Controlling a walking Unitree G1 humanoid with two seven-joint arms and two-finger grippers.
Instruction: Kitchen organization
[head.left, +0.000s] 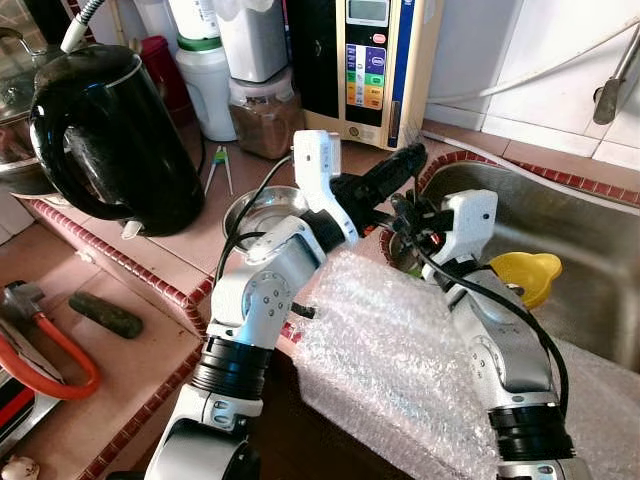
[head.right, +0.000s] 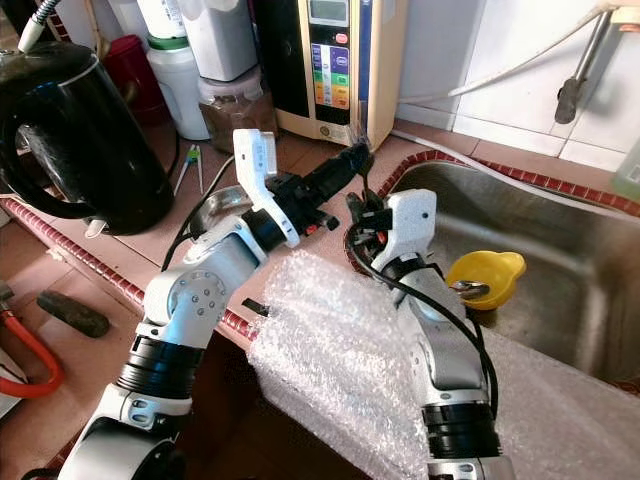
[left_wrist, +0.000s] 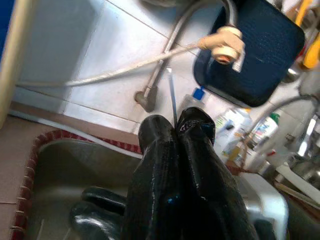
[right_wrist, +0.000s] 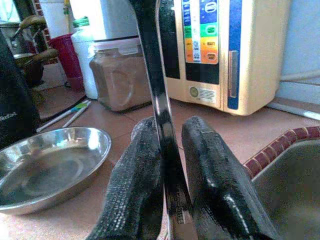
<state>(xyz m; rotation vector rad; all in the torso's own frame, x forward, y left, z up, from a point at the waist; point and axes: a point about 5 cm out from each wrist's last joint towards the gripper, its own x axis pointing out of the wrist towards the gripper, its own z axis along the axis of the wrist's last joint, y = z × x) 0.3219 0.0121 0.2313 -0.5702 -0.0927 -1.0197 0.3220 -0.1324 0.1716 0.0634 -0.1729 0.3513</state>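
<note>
tiled counter (head.left: 150, 340) beside a steel sink (head.left: 590, 250) — the right gripper (right_wrist: 167, 165) pinches a thin metal utensil handle (right_wrist: 157, 100) near the sink's edge, by a steel dish (right_wrist: 50, 167); the left gripper (left_wrist: 177, 127), fingers pressed together, clamps the same utensil higher up.

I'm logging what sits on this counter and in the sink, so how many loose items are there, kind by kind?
Black kettle: 1
Steel dish: 1
Yellow cup in sink: 1
Jar of brown powder: 1
White bottle with green cap: 1
Red canister: 1
Water purifier unit: 1
Bubble wrap sheet: 1
White container on the jar: 1
Green-handled tongs: 1
Pot: 1
Total: at least 11
</note>
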